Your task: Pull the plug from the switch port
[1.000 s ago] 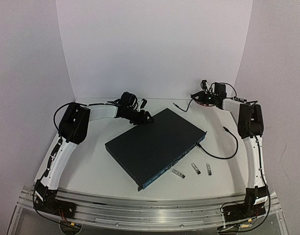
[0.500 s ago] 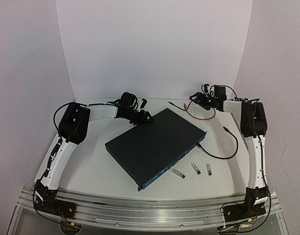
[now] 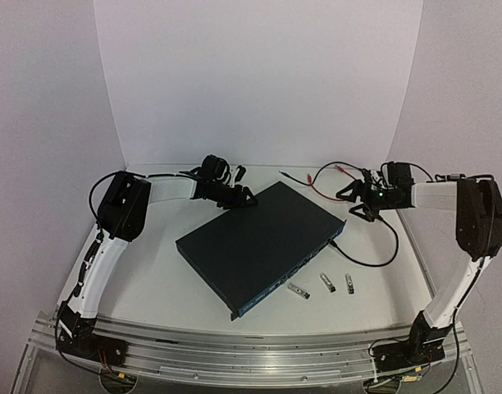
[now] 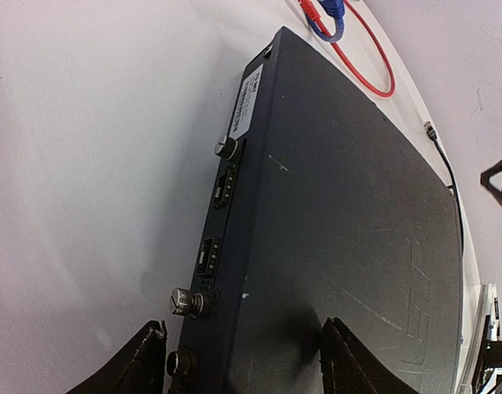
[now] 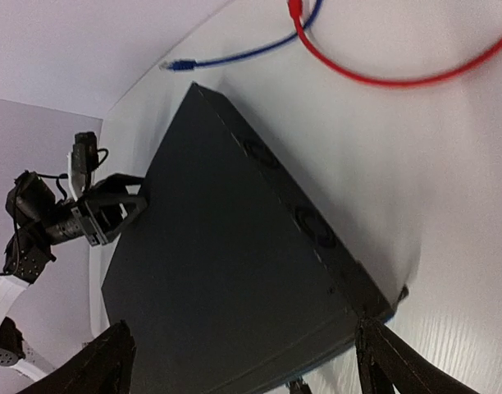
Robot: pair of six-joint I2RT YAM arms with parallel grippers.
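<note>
Nearby, red cable behind switch, three small modules beside it, left gripper and right gripper apart.

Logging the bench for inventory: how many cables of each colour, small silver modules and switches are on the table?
Red cable: 1
Blue cable: 1
Black cable: 1
Small silver modules: 3
Switch: 1
Total: 7
</note>
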